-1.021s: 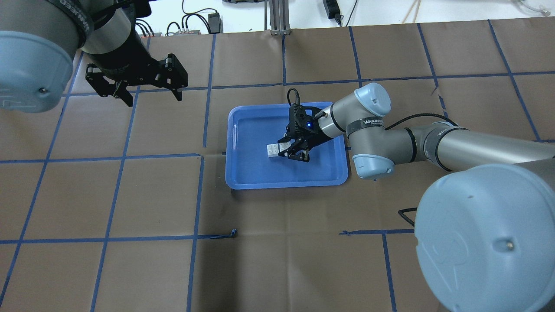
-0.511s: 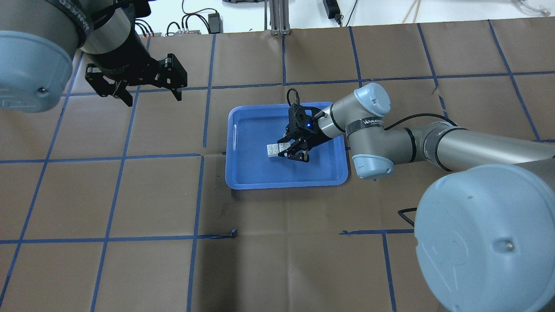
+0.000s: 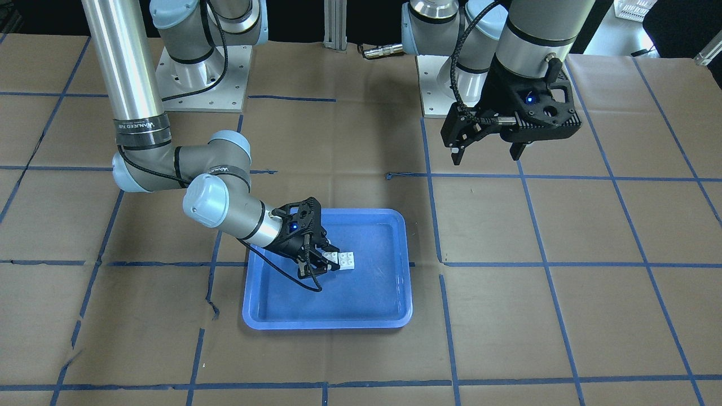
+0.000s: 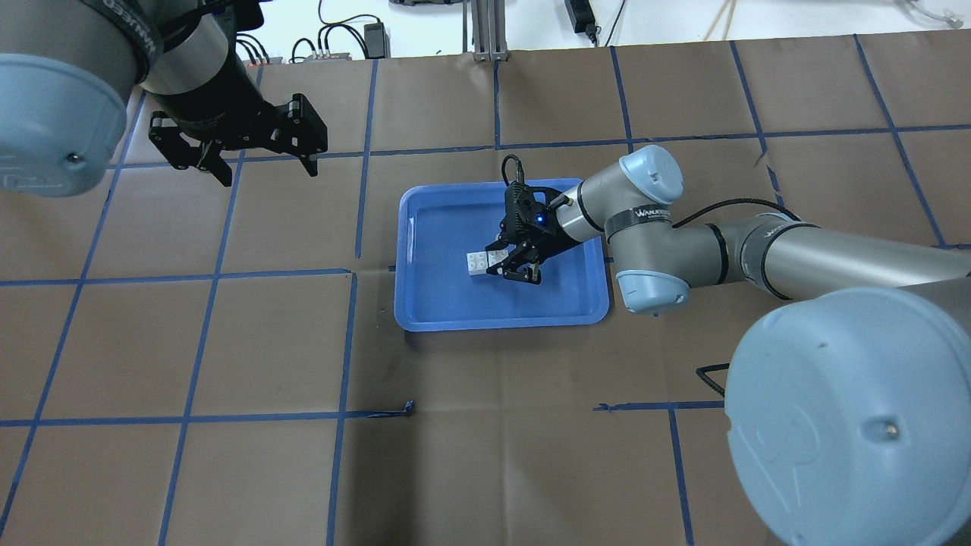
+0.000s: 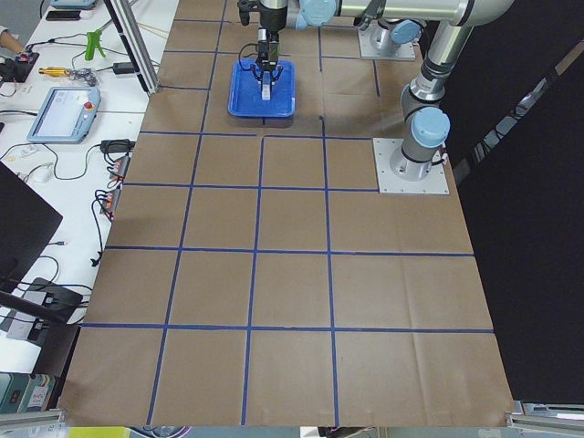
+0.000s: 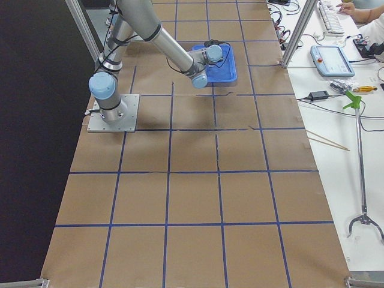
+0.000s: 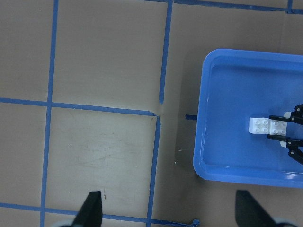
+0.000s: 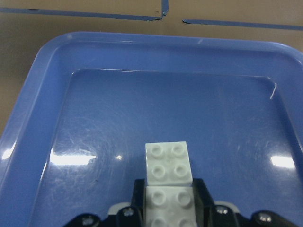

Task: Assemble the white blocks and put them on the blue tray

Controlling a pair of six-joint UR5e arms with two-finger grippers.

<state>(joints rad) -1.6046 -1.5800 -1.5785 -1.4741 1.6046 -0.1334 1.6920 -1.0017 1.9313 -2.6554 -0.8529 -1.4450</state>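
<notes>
The white blocks [image 4: 478,263], two studded bricks joined end to end, sit low over the middle of the blue tray [image 4: 425,320]. My right gripper [image 4: 507,266] is shut on the end of the white blocks nearest it, one finger on each side, as the right wrist view shows [image 8: 168,163]. Whether the blocks touch the tray bottom I cannot tell. They also show in the front view [image 3: 345,260] and the left wrist view [image 7: 264,125]. My left gripper [image 4: 262,163] is open and empty, high above the table and to the left of the tray.
The table is covered in brown paper with a grid of blue tape [image 4: 356,273]. The tray rim [image 3: 327,325] stands raised around the right gripper [image 3: 322,263]. Cables and a power supply [image 4: 375,34] lie beyond the far edge.
</notes>
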